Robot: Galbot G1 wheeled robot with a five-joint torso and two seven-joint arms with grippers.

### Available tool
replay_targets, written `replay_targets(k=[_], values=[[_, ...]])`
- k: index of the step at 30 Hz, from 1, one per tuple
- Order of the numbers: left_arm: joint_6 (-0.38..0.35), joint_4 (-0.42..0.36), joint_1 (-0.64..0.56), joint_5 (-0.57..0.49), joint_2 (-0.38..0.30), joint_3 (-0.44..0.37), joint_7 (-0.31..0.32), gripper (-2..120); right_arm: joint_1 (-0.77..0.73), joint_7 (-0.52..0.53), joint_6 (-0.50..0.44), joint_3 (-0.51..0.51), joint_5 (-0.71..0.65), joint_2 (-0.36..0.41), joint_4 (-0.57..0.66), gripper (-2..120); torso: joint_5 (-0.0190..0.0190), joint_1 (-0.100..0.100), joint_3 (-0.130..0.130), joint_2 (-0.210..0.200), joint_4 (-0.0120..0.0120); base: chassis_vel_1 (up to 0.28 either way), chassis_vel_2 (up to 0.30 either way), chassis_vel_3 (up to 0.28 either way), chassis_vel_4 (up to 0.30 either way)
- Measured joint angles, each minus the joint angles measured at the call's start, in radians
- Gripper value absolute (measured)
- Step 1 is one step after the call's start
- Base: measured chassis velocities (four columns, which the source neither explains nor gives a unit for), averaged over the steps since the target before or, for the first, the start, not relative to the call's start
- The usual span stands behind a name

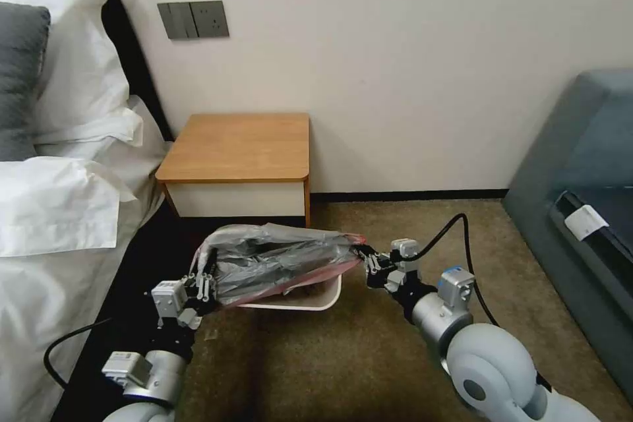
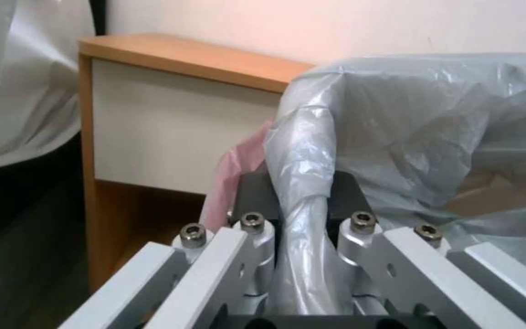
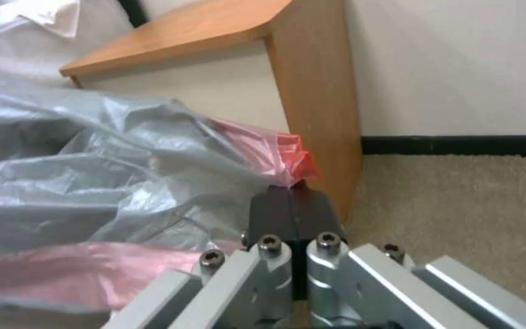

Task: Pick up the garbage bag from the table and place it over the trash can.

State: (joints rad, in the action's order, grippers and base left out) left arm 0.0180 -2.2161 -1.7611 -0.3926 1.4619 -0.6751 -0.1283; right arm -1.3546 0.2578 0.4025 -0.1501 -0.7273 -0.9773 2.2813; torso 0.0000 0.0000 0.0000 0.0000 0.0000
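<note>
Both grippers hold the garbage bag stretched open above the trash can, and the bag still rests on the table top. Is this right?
Not quite. In the head view the table top is bare; the garbage bag hangs stretched between the left gripper and right gripper, over the trash can.

Head camera looks down from above; both wrist cameras sit close behind their claws, sharing the table (image 1: 241, 145) front.

Soft even indoor light, no glare; wrist views blurry up close, dark shadow beside bed (image 1: 39, 316).
</note>
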Motion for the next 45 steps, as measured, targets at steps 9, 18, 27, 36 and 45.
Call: replay_targets(k=[9,18,27,36,45], values=[[-0.037,-0.005,0.029,-0.023,0.041,0.001,0.032,9,-0.035,-0.006,0.003,0.028,0.02,0.014,0.027,0,0.0,0.0,0.0,0.0,0.0001,0.0,0.0,0.0,0.0],[-0.065,-0.008,0.05,-0.047,0.06,-0.016,0.055,9,-0.068,-0.014,0.005,0.042,0.038,0.022,0.067,0,0.0,0.0,0.0,0.0,0.0,0.0,0.0,0.0,0.0],[-0.102,-0.014,0.077,-0.089,0.076,-0.033,0.074,9,-0.087,-0.009,0.041,0.034,-0.026,0.013,0.114,0,-0.0001,0.0,0.0,0.0,0.0,0.0,0.0,0.0,0.0],[-0.116,-0.037,0.075,-0.114,0.082,-0.027,0.075,9,-0.086,-0.046,0.005,0.023,0.064,-0.009,0.011,10,-0.0001,0.0,0.0,0.0,0.0,0.0,0.0,0.0,0.0],[-0.124,-0.038,0.072,-0.113,0.077,-0.049,0.082,9,-0.191,-0.213,-0.194,-0.072,0.421,-0.015,-0.048,43,0.0,0.0,0.0,0.0,0.0,0.0,0.0,0.0,0.0]])
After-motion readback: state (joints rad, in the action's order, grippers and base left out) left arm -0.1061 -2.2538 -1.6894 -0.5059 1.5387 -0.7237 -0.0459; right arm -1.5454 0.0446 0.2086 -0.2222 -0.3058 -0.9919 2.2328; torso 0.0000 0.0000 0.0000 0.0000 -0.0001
